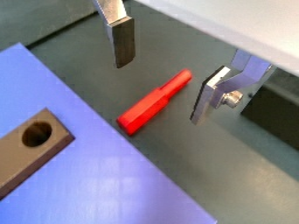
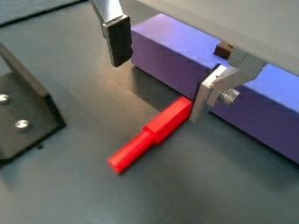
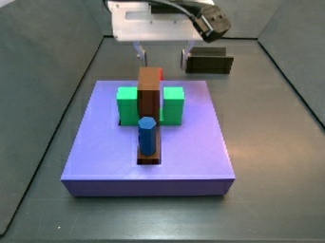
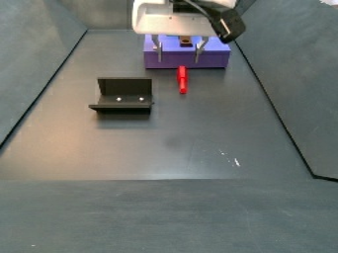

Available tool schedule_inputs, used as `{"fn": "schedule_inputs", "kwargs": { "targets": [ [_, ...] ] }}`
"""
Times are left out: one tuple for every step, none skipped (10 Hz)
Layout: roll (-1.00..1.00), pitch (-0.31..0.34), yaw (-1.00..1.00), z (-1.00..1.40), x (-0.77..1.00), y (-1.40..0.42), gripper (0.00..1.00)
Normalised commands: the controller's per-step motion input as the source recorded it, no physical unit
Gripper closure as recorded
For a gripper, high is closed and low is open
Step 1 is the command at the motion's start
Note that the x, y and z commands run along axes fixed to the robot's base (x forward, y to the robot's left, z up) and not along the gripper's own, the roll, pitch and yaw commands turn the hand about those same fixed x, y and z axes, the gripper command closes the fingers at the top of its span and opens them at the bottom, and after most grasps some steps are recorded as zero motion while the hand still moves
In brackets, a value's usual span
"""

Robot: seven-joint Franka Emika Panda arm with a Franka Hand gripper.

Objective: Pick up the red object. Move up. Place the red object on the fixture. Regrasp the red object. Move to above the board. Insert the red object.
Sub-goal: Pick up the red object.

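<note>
My gripper [image 2: 167, 68] hangs wide open over the peg [image 2: 152, 133], its two silver fingers [image 1: 121, 42] well apart and holding nothing. In both wrist views the red peg [image 1: 155, 102] lies flat on the dark worktop [image 2: 82, 192] between and below the fingers, with a clear gap to the dark-padded finger on one side. The other finger [image 2: 218, 89] stands just beside the peg; I cannot tell whether it touches.

The peg rests close against the board [image 2: 193, 59], the big purple slab, its slim end pointing away from the slab's side wall. In a side view the peg [image 4: 183, 79] shows as a short red bar just in front of the board [image 4: 209, 59], under the gripper [image 4: 176, 42].

The fixture [image 4: 123, 96], a dark bracket on a base plate, stands on the worktop apart from the peg, off to one side. In a wrist view its edge [image 2: 24, 109] appears with two screw heads.

On the board [image 3: 114, 152] a green block [image 3: 127, 104] sits on either side of a brown bar [image 3: 150, 90], and a blue cylinder [image 3: 147, 135] stands upright at the bar's near end. A brown piece with a round hole [image 1: 30, 144] shows on the board in a wrist view.
</note>
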Motion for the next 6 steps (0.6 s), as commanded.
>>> {"fn": "schedule_inputs", "kwargs": {
  "targets": [
    [0.02, -0.067, 0.09, -0.18, -0.03, -0.13, 0.00],
    [0.06, -0.106, 0.07, -0.27, -0.12, -0.16, 0.00],
    [0.11, -0.136, 0.06, -0.30, -0.14, -0.21, 0.00],
    [0.17, -0.153, 0.06, -0.38, -0.16, -0.25, 0.00],
    [0.20, -0.103, 0.07, -0.32, -0.02, -0.24, 0.00],
    [0.28, 0.000, 0.10, -0.20, 0.11, -0.14, 0.00]
  ]
}}
